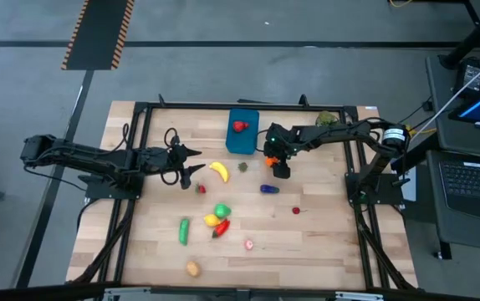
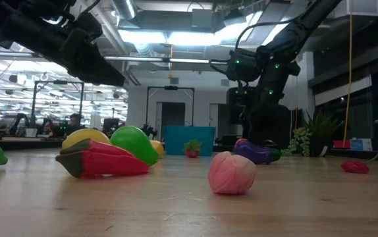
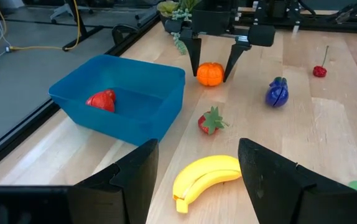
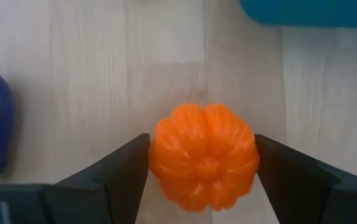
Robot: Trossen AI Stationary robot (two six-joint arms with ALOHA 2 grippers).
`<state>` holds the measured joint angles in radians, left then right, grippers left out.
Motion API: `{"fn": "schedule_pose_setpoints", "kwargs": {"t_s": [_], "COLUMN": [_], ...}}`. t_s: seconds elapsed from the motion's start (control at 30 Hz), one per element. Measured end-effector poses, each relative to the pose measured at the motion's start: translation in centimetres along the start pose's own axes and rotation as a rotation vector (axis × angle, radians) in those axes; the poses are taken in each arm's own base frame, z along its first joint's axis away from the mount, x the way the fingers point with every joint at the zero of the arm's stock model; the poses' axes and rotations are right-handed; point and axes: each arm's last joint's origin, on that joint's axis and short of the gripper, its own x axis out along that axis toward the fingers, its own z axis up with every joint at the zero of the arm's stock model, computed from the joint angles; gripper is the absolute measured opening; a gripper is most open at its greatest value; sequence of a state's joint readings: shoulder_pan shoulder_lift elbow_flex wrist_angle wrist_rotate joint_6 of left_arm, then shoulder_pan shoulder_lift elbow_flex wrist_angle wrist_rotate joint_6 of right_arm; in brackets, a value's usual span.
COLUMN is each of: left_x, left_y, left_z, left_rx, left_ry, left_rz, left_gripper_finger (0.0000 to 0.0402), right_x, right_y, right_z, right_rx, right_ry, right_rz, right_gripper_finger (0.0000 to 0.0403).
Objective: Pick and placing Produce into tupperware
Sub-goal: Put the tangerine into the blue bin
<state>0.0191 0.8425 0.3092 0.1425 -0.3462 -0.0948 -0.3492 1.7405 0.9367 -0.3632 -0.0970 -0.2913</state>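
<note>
The teal tub (image 1: 242, 138) stands at the table's far middle with one red toy (image 3: 101, 100) inside. My right gripper (image 1: 272, 160) is just right of the tub, pointing down, with its fingers on either side of the orange (image 4: 204, 155). My left gripper (image 1: 196, 160) hovers open left of the yellow banana (image 1: 219, 171). A small strawberry (image 3: 211, 121) and the purple eggplant (image 1: 268, 189) lie nearby. Nearer the front lie a lemon, green fruit and red pepper cluster (image 1: 219, 219), a cucumber (image 1: 184, 231) and a pink strawberry (image 1: 248, 245). My right gripper has the orange between its two open fingers, one on each side (image 4: 157, 158) at its widest part. The fingers (image 3: 196, 59) come from above, pointing down. The orange appears to sit on the table (image 3: 210, 74).
A leafy sprig (image 1: 327, 119) lies at the far right corner. A small red fruit with a stem (image 1: 296, 211) and a tan toy (image 1: 192, 268) lie toward the near edge. Bare wood shows right of the eggplant and along the left side.
</note>
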Motion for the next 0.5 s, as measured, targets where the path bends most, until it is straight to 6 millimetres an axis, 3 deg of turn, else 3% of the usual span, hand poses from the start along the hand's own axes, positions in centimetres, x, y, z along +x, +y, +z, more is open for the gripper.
{"fn": "schedule_pose_setpoints", "kwargs": {"t_s": [0.5], "left_x": [0.00], "left_y": [0.00], "left_z": [-0.03], "left_rx": [0.001], "left_ry": [0.003], "left_rz": [0.000], "left_gripper_finger": [0.0214], "right_x": [0.63], "right_y": [-0.06], "right_z": [-0.01], "right_rx": [0.022], "right_ry": [0.000], "right_rz": [0.001], "right_gripper_finger": [0.0264]}}
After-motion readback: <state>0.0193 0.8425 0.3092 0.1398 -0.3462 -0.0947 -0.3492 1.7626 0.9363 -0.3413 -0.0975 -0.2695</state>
